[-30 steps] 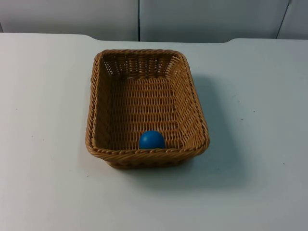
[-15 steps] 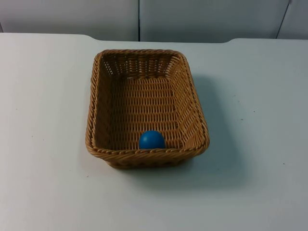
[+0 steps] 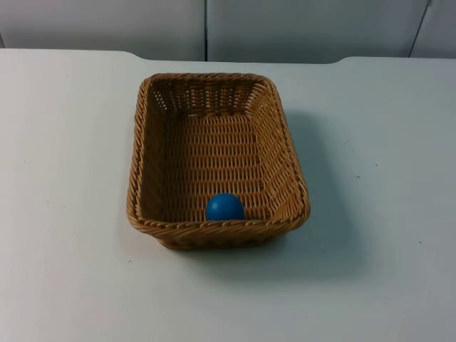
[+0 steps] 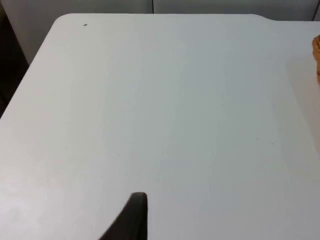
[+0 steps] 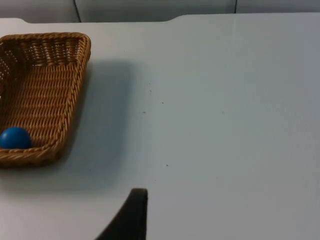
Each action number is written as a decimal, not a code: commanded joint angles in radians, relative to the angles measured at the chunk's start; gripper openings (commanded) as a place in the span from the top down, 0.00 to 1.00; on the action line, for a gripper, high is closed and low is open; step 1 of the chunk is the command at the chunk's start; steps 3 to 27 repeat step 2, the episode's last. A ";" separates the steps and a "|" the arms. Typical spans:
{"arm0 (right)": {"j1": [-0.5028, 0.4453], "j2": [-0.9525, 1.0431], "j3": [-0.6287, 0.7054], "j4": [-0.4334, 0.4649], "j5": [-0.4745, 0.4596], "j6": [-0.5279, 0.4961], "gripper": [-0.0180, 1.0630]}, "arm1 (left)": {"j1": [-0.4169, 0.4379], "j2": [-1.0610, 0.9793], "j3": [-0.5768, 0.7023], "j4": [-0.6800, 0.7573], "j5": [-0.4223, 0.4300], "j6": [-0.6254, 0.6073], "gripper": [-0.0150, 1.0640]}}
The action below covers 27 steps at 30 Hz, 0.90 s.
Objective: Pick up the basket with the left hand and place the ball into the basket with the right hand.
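Note:
A brown wicker basket [image 3: 293, 171] stands on the white table, near its middle. A blue ball [image 3: 224, 206] lies inside it against the near wall. In the right wrist view the basket [image 5: 82, 70] and the ball [image 5: 14, 138] sit off to one side, well away from my right gripper [image 5: 134, 215], which hangs over bare table. My left gripper [image 4: 131, 219] hangs over bare table too, with just a sliver of the basket's rim [image 4: 317, 55] at the picture's edge. Both arms wait clear of the basket, holding nothing that I can see.
The white table [image 3: 385, 142] spreads wide on both sides of the basket. The grey partition wall [image 3: 206, 28] closes the far edge. In the left wrist view the table's edge [image 4: 30, 65] drops off into a dark gap.

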 commanded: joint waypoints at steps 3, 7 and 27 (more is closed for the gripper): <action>-0.007 -0.007 0.006 0.003 -0.006 0.001 0.02 | -0.046 -0.005 0.003 0.001 -0.001 -0.007 0.01; -0.007 -0.007 0.006 0.003 -0.006 0.001 0.02 | -0.046 -0.005 0.003 0.001 -0.001 -0.007 0.01; -0.007 -0.007 0.006 0.003 -0.006 0.001 0.02 | -0.046 -0.005 0.003 0.001 -0.001 -0.007 0.01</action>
